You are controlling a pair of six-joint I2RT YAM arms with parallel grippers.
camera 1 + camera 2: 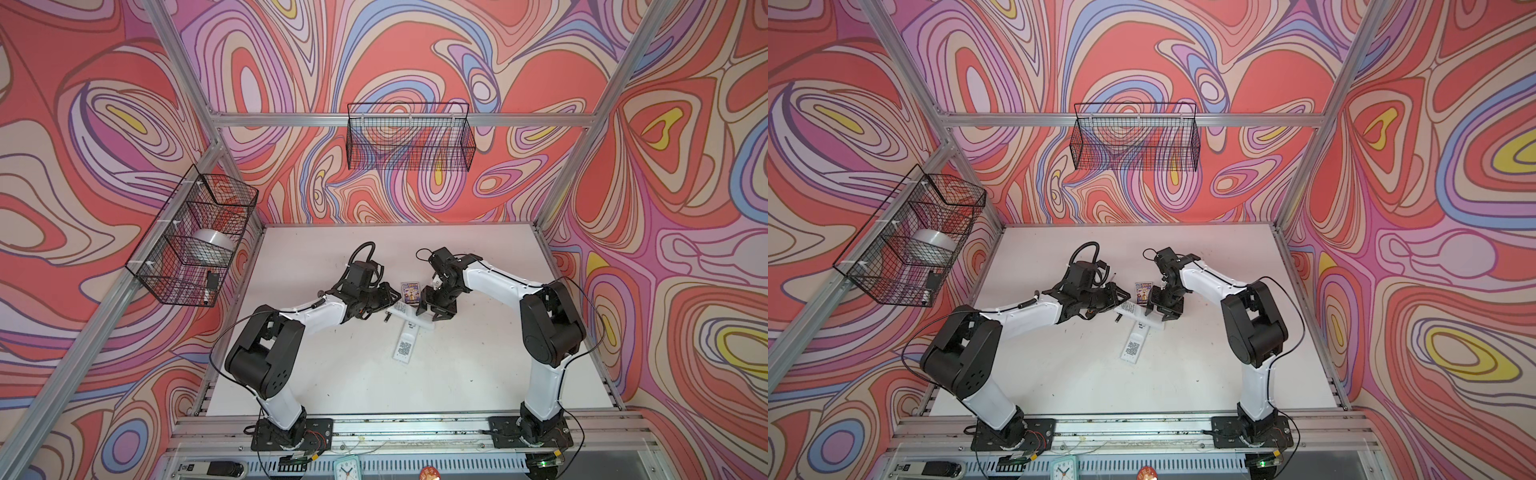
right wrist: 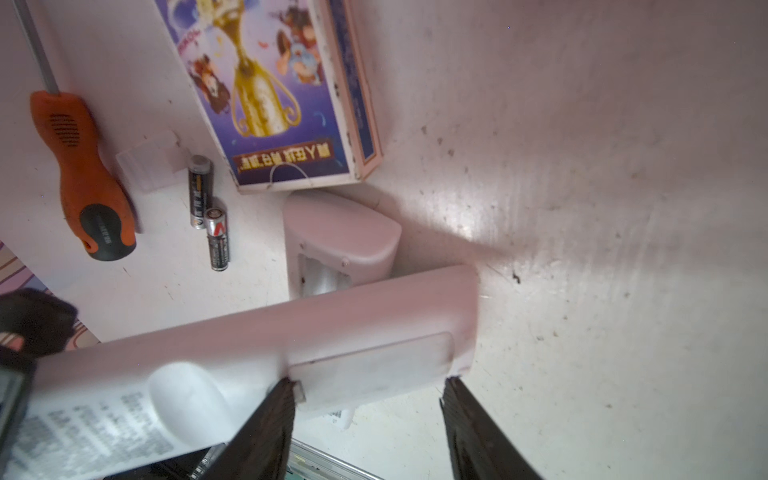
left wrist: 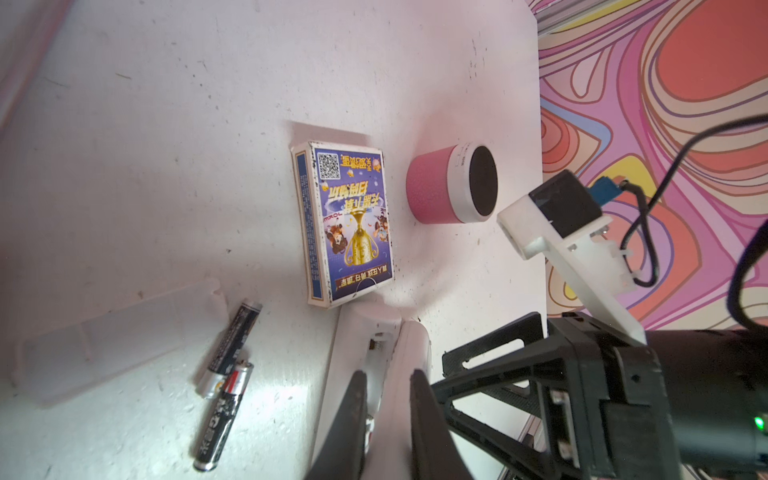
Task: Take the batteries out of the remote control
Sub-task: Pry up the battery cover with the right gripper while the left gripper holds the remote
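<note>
**Both arms meeting over the remote control at mid-table**

In both top views the two arms are reaching inward from the front rail, elbows raised and wrists tipping down toward the middle of the table [image 1: 332, 374]. The left gripper [image 3: 384, 376] is clamping one end of the white remote control [image 2: 257, 332]. Its fingers are standing nearly together, with the white body showing between them. The right gripper [image 2: 369, 384] is hovering at the opposite end with its jaws spread and nothing clasped. One fingertip is touching the edge of the battery cover [image 2: 374, 365], which is sitting closed, and the other is resting at the remote's end corner.

Two batteries [image 3: 230, 347] are lying loose on the table, end beside end, clear of both grippers. They are lying between a purple card box [image 3: 353, 224] and an orange-handled screwdriver [image 2: 83, 166], near a loose translucent lid [image 3: 116, 332]. A second remote [image 2: 340, 237] is lying partly under the held one, its compartment showing open.

The box is carrying a QR code, a gold cup and Chinese lettering. One battery is showing a red V-shaped mark. The held remote's printed block is too blurred to read, and the second remote is bearing a QR code.
</note>
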